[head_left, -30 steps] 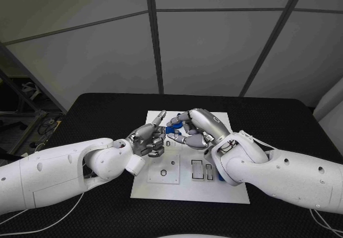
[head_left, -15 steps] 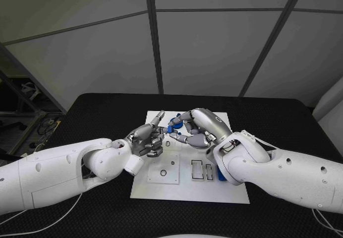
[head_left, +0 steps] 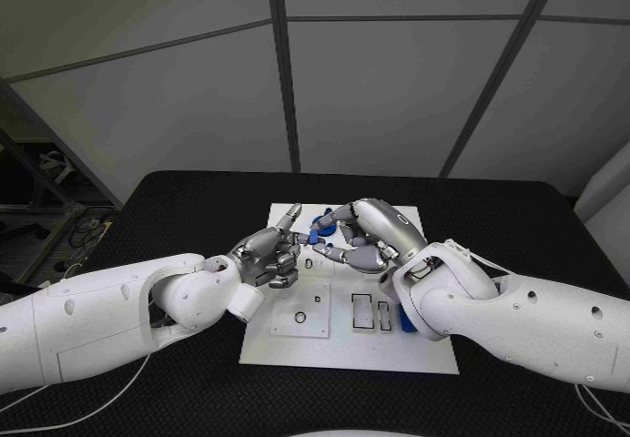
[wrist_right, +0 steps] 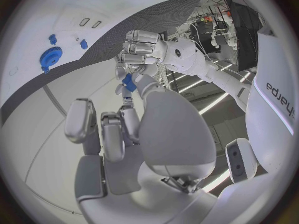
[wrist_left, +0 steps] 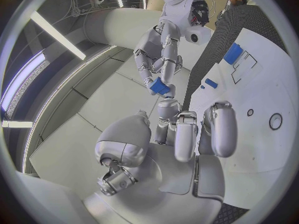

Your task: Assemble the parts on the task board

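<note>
Board [head_left: 344, 341] is the white plate in the middle of the black table [head_left: 171, 196], flat, with dark outlines of round holes and narrow slots cut in its surface. Above the board's far part the two hands meet. From the left comes the left hand [head_left: 270, 256]; its fingers are curled in, one finger [head_left: 293, 216] points up, and another's tip touches a small blue part [head_left: 315, 238] held in the air between the hands. I cannot tell if the left hand really grips this part. The right hand [head_left: 368, 235] is beside it, fingers bent around the same blue part and pinching it, as the left wrist view shows [wrist_left: 159, 86]. This part is a small blue block, well above the board. More blue parts lie on the board: a gear [wrist_right: 50, 57] and small pieces beside it, and a square block [wrist_left: 232, 53] near one edge. The right arm [head_left: 525, 319] hides the board's right side.
</note>
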{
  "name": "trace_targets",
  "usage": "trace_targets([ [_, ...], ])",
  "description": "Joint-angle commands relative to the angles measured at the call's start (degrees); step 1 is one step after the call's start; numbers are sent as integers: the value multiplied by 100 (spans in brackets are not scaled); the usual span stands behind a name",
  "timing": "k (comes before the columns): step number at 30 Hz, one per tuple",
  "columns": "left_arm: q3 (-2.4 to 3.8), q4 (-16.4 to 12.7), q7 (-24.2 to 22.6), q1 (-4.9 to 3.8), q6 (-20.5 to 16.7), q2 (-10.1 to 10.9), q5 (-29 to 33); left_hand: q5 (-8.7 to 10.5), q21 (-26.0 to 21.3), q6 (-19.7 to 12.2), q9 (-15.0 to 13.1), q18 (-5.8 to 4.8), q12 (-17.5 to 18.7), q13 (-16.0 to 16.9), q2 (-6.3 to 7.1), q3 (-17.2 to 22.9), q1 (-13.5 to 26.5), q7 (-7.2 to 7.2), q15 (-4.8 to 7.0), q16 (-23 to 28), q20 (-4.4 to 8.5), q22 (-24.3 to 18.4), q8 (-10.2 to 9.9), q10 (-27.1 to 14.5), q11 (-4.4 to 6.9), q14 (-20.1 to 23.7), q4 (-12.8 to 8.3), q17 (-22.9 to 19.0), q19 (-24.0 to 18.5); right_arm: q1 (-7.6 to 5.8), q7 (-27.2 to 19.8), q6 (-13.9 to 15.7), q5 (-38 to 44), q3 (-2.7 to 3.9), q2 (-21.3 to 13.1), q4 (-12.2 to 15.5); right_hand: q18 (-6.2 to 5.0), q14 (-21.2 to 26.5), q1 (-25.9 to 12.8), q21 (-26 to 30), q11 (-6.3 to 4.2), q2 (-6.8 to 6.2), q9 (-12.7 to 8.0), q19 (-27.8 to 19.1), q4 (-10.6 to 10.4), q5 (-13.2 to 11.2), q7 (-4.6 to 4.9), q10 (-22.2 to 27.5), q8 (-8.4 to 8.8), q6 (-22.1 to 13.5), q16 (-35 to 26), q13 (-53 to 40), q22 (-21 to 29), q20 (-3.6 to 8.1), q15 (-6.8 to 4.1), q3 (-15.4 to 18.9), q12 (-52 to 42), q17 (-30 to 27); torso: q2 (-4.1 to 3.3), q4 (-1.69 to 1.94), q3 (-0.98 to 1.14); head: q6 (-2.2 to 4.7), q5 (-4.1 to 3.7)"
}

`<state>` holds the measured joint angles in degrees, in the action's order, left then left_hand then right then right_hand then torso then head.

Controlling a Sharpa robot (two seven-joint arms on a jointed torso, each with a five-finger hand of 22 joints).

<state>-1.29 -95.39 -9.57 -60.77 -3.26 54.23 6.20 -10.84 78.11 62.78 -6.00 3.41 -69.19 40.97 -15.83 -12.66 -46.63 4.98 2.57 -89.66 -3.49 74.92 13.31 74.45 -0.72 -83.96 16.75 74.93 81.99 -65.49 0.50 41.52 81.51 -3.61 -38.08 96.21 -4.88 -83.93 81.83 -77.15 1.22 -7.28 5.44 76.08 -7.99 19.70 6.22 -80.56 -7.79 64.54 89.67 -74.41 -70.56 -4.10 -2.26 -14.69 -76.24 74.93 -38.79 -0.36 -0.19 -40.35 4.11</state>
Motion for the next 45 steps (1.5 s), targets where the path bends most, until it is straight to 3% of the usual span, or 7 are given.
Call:
trace_targets([
  [1,10,2,-55,-14,15,10,-10,-22,36,42,-11,22,30,3,8,1,-69,6,33,-17,12,188,-20,43,15,-588,-22,1449,8,-1,40,109,-11,-4,-18,11,36,-598,-8,-27,-12,39,131,37,-3,19,-50,-38,-21,91,3,-2,-8,10,-26,-43,35,1471,-4,2,0,3,-3],
  [12,10,20,-15,-14,-71,28,-59,-22,24,41,-24,27,46,-2,16,10,-138,7,34,-17,14,175,-38,43,15,-588,-27,1451,-4,0,-2,197,-69,-4,-39,39,35,-596,-29,-26,-13,37,135,33,-8,20,-51,-32,-23,98,-2,8,-7,11,-26,-43,48,1465,1,3,-1,5,-1],
  [22,10,11,-31,-14,-59,54,-65,-23,33,43,-34,24,43,24,17,18,-184,6,35,-17,15,185,-49,54,15,-588,-32,1450,0,-1,41,107,-85,-4,-43,-17,36,-596,-34,-27,-13,36,136,34,-9,20,-51,-32,-23,100,-2,7,-9,11,-26,-42,48,1464,-1,3,-4,12,5],
  [29,11,14,-37,-14,-112,68,-65,-23,27,44,-44,27,58,9,25,26,-233,7,35,-16,16,178,-61,50,15,-588,-38,1448,-7,-1,25,109,-92,-4,-35,-17,36,-596,-34,-27,-13,36,136,34,-9,20,-51,-32,-23,100,-2,7,-9,11,-26,-42,48,1464,-8,2,3,8,4],
  [33,12,26,-13,-14,-165,72,-68,-22,-3,37,-49,36,55,32,33,29,-268,11,34,-15,16,144,-74,55,13,-587,-40,1445,-30,-1,-38,169,-120,-4,-32,5,36,-596,-34,-27,-13,36,136,34,-9,20,-51,-32,-23,100,-2,7,-9,11,-26,-42,48,1464,-2,4,-4,13,3],
  [36,13,34,-4,-15,-246,62,-79,-17,-45,-28,-49,48,70,47,54,21,-317,36,22,-13,10,98,-135,41,-7,-585,-28,1440,-64,0,-93,212,-147,-4,-23,45,37,-596,-40,-30,-14,39,138,36,-9,21,-54,-33,-24,104,-1,5,-14,11,-26,-45,48,1466,-5,0,4,8,20],
  [45,13,172,-49,-18,-613,130,-87,-16,-154,-249,-16,78,211,-153,115,-7,-441,136,-50,-8,-43,-19,-317,-98,-95,-581,-28,1425,-149,0,-107,173,-239,-4,-18,18,37,-596,-40,-30,-15,39,138,35,-8,22,-54,-33,-24,104,-1,5,-13,11,-26,-46,49,1465,3,3,1,5,24],
])
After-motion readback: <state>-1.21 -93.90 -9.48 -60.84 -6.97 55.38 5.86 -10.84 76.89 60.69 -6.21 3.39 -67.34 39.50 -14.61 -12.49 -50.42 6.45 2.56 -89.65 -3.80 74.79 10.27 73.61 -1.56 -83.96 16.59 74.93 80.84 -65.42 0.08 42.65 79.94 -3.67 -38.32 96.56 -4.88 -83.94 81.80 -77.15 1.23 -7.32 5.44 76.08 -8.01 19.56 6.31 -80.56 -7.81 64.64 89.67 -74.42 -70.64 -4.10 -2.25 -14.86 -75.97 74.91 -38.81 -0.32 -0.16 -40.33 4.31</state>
